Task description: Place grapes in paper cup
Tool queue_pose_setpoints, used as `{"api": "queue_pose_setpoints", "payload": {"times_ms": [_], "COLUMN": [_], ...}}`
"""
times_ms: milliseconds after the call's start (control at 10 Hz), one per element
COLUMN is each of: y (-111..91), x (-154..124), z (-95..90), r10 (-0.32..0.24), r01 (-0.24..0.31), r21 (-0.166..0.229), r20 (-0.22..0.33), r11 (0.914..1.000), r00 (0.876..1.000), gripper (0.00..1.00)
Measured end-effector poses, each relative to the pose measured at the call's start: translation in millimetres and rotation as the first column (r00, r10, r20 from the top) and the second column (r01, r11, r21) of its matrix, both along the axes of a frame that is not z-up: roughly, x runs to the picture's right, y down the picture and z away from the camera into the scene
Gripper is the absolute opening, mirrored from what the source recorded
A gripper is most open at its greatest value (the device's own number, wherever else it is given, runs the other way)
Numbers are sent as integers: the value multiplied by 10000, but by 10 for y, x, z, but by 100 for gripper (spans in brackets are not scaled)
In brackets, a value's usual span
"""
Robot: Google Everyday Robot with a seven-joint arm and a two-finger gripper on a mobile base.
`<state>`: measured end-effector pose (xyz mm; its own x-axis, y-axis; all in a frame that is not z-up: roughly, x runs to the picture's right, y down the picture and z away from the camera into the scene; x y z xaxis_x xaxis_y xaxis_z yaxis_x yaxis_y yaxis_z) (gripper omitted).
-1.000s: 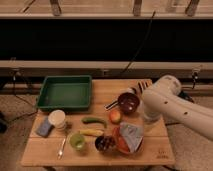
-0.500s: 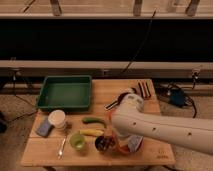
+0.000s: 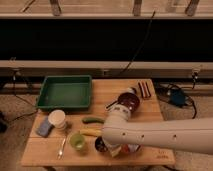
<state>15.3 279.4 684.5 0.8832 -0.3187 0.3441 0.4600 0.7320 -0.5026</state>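
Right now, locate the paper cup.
Camera view, left on the table: the paper cup stands in front of the green tray; the gripper is mid-table near the front edge.

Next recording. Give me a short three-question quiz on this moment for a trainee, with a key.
1. True or false: the paper cup stands inside the green tray.
2. The tool is closest to: A) the maroon bowl; B) the green tray; C) the paper cup.
3. Name the flat thing that lies right beside the paper cup, toward the table's edge.

Key:
1. False. It stands on the table in front of the tray.
2. A.
3. The blue sponge.
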Motion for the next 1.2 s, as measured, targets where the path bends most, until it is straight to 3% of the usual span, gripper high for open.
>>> {"api": "queue_pose_setpoints", "payload": {"times_ms": [800, 1000, 1200], "y": [-300, -347, -346], "x": [-66, -105, -86], "z": [-62, -31, 18], "r10": [299, 231, 154], "r01": [-305, -239, -159], "r21": [320, 455, 531], "r20": [183, 181, 90], "r11": [9990, 9987, 9985], "r00": [9994, 9996, 9998], "gripper": [64, 51, 29]}}
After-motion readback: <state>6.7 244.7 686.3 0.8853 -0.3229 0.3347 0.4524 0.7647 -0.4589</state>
